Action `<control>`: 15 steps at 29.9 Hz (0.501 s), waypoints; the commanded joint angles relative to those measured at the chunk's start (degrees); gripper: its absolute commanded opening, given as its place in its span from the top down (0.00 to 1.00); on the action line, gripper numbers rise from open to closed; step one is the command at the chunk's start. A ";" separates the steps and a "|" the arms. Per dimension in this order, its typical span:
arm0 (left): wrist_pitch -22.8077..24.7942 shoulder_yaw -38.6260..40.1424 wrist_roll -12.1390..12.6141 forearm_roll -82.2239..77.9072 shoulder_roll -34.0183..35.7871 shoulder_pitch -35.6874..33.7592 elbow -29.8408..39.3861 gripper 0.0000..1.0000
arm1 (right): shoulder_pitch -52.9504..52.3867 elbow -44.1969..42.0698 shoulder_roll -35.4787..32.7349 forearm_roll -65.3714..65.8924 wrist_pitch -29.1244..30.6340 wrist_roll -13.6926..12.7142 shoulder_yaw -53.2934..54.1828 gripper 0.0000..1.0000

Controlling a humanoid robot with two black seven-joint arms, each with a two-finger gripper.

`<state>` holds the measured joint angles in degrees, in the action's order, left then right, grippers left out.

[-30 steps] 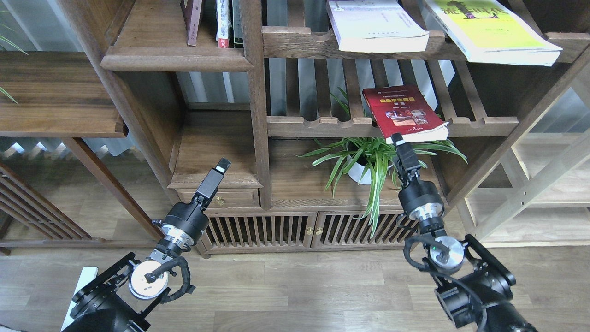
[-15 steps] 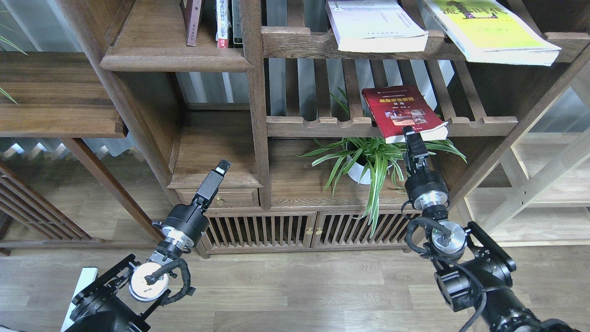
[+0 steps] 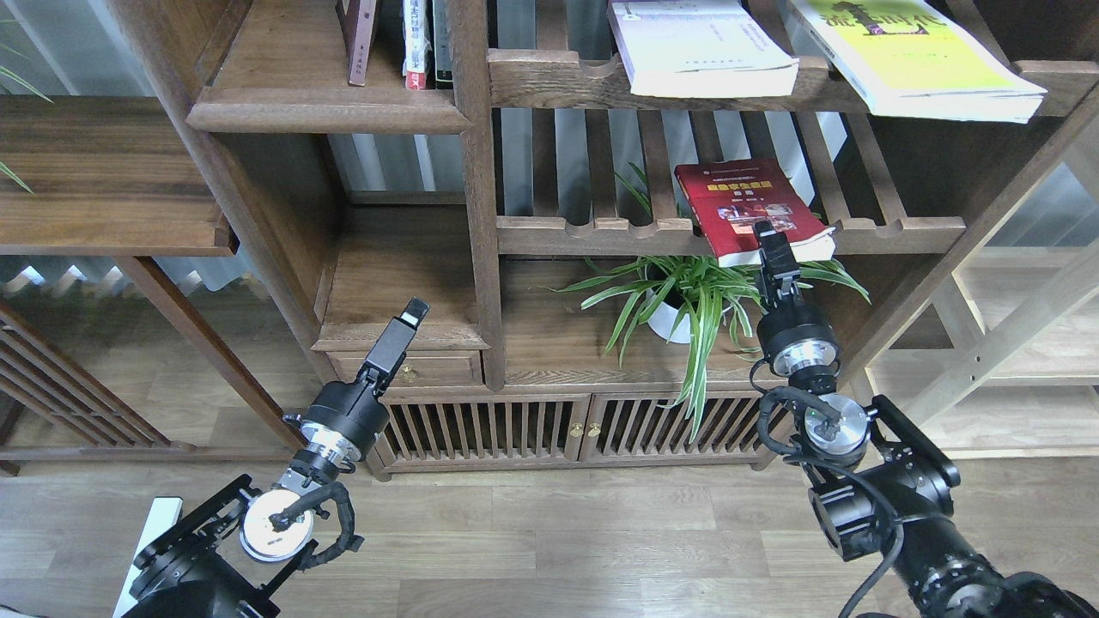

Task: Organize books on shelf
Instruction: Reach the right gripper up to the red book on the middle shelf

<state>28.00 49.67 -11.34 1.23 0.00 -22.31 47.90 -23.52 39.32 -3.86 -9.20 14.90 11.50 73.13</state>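
Head view shows the red book (image 3: 747, 209) lying flat on the slatted shelf (image 3: 601, 233) right of centre, its near corner jutting over the front rail. The right pincer (image 3: 767, 233) has its tip right at that overhanging near edge, overlapping the cover's lower part; whether its fingers are apart or clamped on the book I cannot tell, since it is seen end-on and dark. The left pincer (image 3: 415, 310) is well apart from all three books, low and left of centre, in front of a small drawer unit; its fingers cannot be told apart either.

Higher up, on the upper slatted shelf, the pale lavender-white book (image 3: 700, 47) lies flat at top centre and the yellow-green book (image 3: 914, 56) lies beside it at the upper right, tilted, its corner hanging past the rail. The solid shelf (image 3: 322, 103) at the upper left holds a few slim volumes (image 3: 403, 43) standing upright against the post. Below the red book, a potted spider plant (image 3: 695, 300) stands in the lower compartment.

The right arm rises from the lower right corner, almost straight up to the book — the left arm rises from the lower left, its forearm slanted up and to the right.
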 commanded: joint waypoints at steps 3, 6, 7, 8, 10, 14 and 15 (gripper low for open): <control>0.00 0.08 0.18 0.00 0.00 0.51 0.00 0.01 | -1.00 -0.83 0.17 0.06 0.04 0.02 0.00 0.00; 0.00 0.08 0.18 0.00 0.00 0.43 0.08 0.01 | -1.71 -1.18 0.26 0.06 0.04 0.02 -0.09 0.00; 0.00 0.16 0.18 0.00 0.00 0.43 0.08 0.01 | -1.97 -1.44 0.35 0.06 0.04 -0.07 -0.09 0.00; 0.00 0.08 0.18 0.00 0.00 0.43 0.08 0.01 | -2.15 -1.70 0.35 0.06 -0.05 0.02 -0.09 0.00; 0.00 0.16 0.18 0.00 0.00 0.43 0.08 0.01 | -2.50 -2.23 0.44 0.06 0.04 -0.07 -0.09 0.00; 0.00 0.16 0.26 0.00 0.00 0.69 0.26 0.01 | -2.59 -2.49 0.44 0.06 -0.05 -0.07 -0.35 0.01; 0.00 0.16 0.35 0.00 0.00 0.78 0.78 0.01 | -2.59 -2.76 0.44 0.06 -0.05 -0.07 -0.36 0.01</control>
<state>28.00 49.83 -11.15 1.23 0.00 -21.81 48.03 -26.06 37.01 -3.44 -9.14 14.92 11.43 72.91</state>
